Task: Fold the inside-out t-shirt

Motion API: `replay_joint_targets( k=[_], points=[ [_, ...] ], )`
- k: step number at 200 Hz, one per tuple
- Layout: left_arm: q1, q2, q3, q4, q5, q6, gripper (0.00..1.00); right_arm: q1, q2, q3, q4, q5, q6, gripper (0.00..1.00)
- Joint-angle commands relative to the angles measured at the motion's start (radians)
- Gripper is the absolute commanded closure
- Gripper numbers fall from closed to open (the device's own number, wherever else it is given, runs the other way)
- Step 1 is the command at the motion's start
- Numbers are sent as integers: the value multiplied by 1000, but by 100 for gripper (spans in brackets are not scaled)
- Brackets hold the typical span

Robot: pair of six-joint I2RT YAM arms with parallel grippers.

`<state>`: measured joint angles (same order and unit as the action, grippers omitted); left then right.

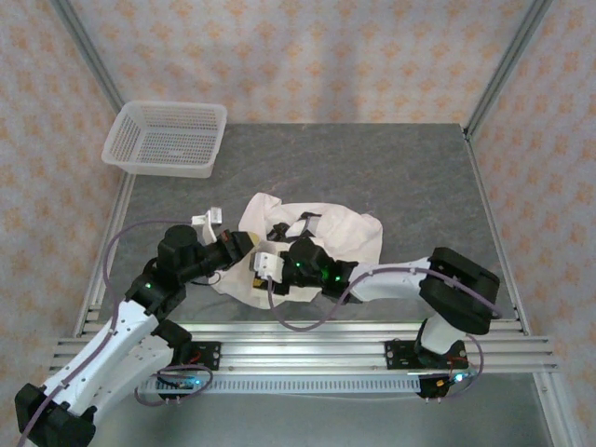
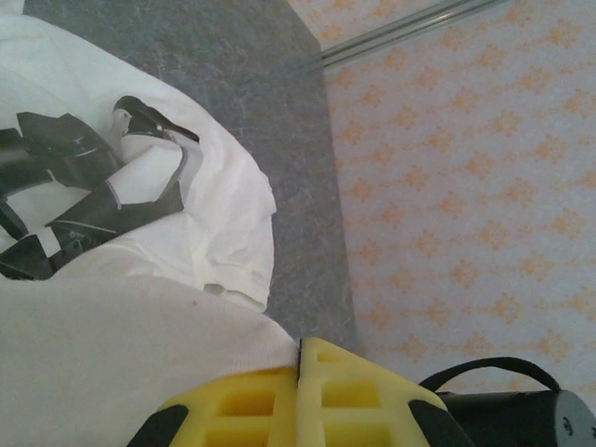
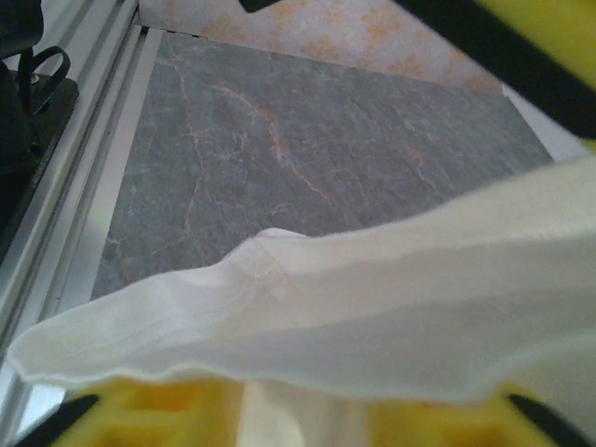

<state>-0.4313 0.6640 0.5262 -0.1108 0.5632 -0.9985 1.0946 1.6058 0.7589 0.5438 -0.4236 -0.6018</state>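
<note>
The cream-white t-shirt [image 1: 346, 233] lies crumpled in the middle of the grey table, just beyond both arms. My left gripper [image 1: 244, 244] is at the shirt's near left edge. In the left wrist view its yellow fingers [image 2: 345, 396] are pressed together, and the left gripper [image 2: 300, 372] pinches a fold of the t-shirt [image 2: 112, 354]. My right gripper [image 1: 264, 266] sits close beside it, at the near edge of the cloth. The right gripper [image 3: 307, 421] is closing on a band of the t-shirt [image 3: 372, 307] that drapes across the view, raised off the table.
A white plastic mesh basket [image 1: 168, 138] stands at the table's far left corner. Bare grey tabletop [image 1: 391, 168] stretches behind and to the right of the shirt. Aluminium rails [image 1: 307, 340] run along the near edge. A black and grey print shows on the cloth.
</note>
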Motion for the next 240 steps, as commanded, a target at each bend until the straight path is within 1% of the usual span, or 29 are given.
replay_joint_targets(
  k=[1, 19, 36, 54, 70, 81, 87, 96, 108, 117, 132, 140, 143, 148, 159, 175, 183, 190, 201, 211, 217, 225, 240],
  points=[
    [20, -18, 7, 19, 19, -12, 100, 4, 0, 24, 112, 20, 56, 84],
    [45, -38, 23, -56, -2, 17, 100, 2, -33, 1, 104, 37, 66, 100],
    [88, -67, 34, -115, -10, 40, 100, -1, -85, -33, 65, 53, 75, 100],
    [137, -91, 38, -188, -25, 66, 100, 0, -152, -95, 71, 87, 89, 100],
    [167, -87, 29, -276, -69, 92, 100, 0, -214, -133, 44, 110, 92, 100],
    [168, -77, 13, -338, -114, 114, 100, -1, -228, -129, -18, 119, 93, 100],
    [169, -70, 9, -391, -161, 121, 94, -1, -224, -119, -52, 128, 101, 100],
    [170, -60, -5, -461, -226, 128, 81, 0, -209, -100, -93, 152, 134, 100],
    [170, -53, -15, -556, -315, 124, 67, -1, -190, -88, -105, 163, 172, 100],
    [171, -57, -17, -616, -368, 124, 60, 0, -180, -94, -89, 164, 196, 97],
    [171, -81, -11, -723, -448, 106, 53, 0, -173, -93, -90, 186, 235, 93],
    [171, -102, -8, -763, -469, 95, 50, -1, -171, -93, -98, 192, 242, 91],
    [168, -111, -9, -766, -466, 89, 47, -1, -172, -93, -101, 191, 244, 90],
    [167, -126, -15, -761, -446, 83, 45, 0, -172, -95, -104, 188, 245, 90],
    [167, -151, -23, -773, -423, 53, 45, 0, -174, -99, -107, 183, 244, 88],
    [166, -168, -35, -833, -447, 10, 45, 1, -174, -105, -105, 173, 240, 86],
    [167, -168, -54, -827, -446, 2, 46, 1, -174, -105, -102, 170, 238, 86],
    [167, -165, -81, -782, -413, 10, 49, 0, -173, -107, -95, 169, 238, 85],
    [167, -148, -125, -657, -315, 14, 56, 0, -166, -106, -87, 164, 239, 84],
    [167, -115, -164, -516, -208, -2, 58, 0, -162, -97, -93, 158, 243, 83],
    [166, -88, -179, -444, -162, -17, 58, -1, -161, -88, -104, 157, 250, 82],
    [165, -44, -176, -427, -153, -25, 58, -1, -159, -75, -122, 152, 261, 81],
    [163, 26, -143, -472, -198, 6, 59, 3, -155, -67, -128, 120, 270, 79]
  ],
)
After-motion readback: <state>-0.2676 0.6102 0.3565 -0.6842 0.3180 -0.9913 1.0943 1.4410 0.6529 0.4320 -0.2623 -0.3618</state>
